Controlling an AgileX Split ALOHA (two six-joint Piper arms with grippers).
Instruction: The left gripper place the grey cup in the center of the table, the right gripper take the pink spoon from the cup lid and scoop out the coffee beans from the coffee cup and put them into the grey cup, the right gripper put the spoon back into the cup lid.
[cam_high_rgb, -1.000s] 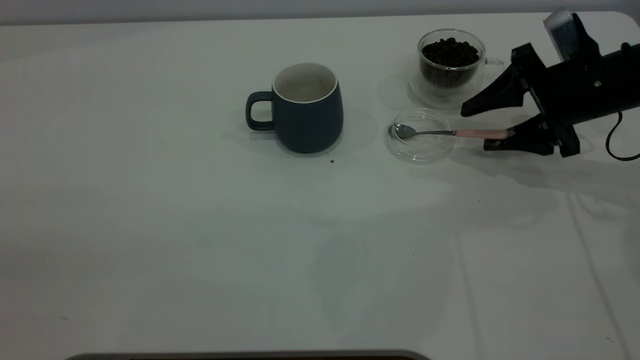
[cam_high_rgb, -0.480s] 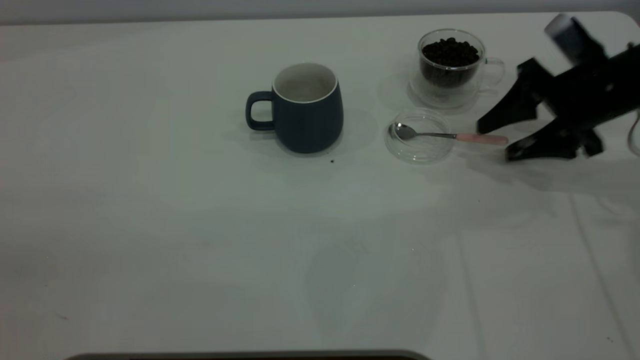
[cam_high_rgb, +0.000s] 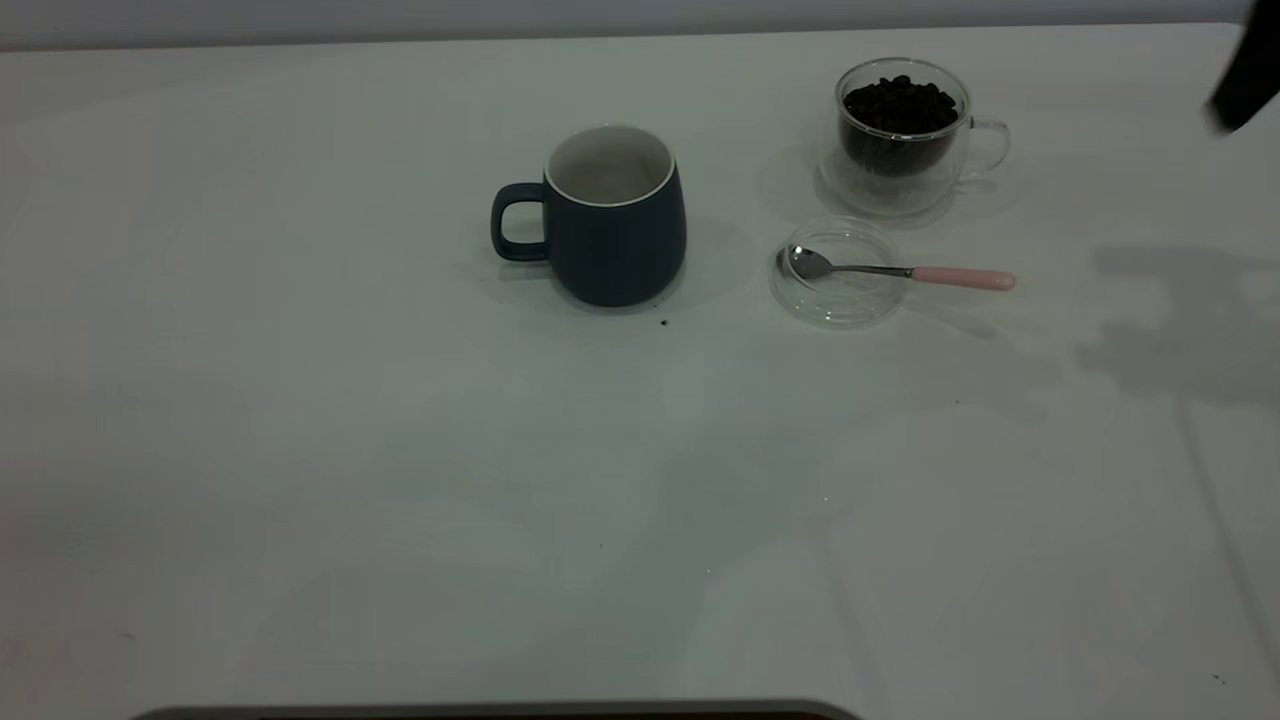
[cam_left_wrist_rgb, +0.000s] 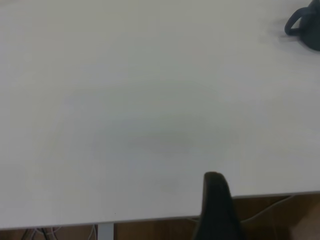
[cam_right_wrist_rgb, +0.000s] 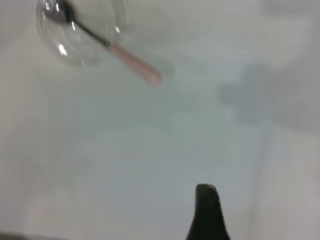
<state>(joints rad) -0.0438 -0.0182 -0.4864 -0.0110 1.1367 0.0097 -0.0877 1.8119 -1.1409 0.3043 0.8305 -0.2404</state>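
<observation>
The grey cup (cam_high_rgb: 612, 215) stands upright near the table's (cam_high_rgb: 400, 450) middle, handle to the left; its edge also shows in the left wrist view (cam_left_wrist_rgb: 307, 27). The coffee cup (cam_high_rgb: 903, 135) with coffee beans (cam_high_rgb: 900, 105) stands at the back right. The pink spoon (cam_high_rgb: 900, 269) lies with its bowl in the cup lid (cam_high_rgb: 840, 305) and its handle pointing right; both show in the right wrist view, spoon (cam_right_wrist_rgb: 107, 45) and lid (cam_right_wrist_rgb: 75, 60). My right gripper (cam_high_rgb: 1245, 85) is at the far right edge, open, empty and far from the spoon. My left gripper is out of the exterior view; one finger (cam_left_wrist_rgb: 215, 200) shows over the table's edge.
A tiny dark speck (cam_high_rgb: 664, 322) lies just in front of the grey cup. The right arm's shadow (cam_high_rgb: 1180, 320) falls on the table at the right. The table's near edge shows in the left wrist view (cam_left_wrist_rgb: 150, 220).
My right gripper has drawn back from the spoon's handle, up and to the right, almost out of the exterior view. The spoon stays in the lid. The cups have not moved.
</observation>
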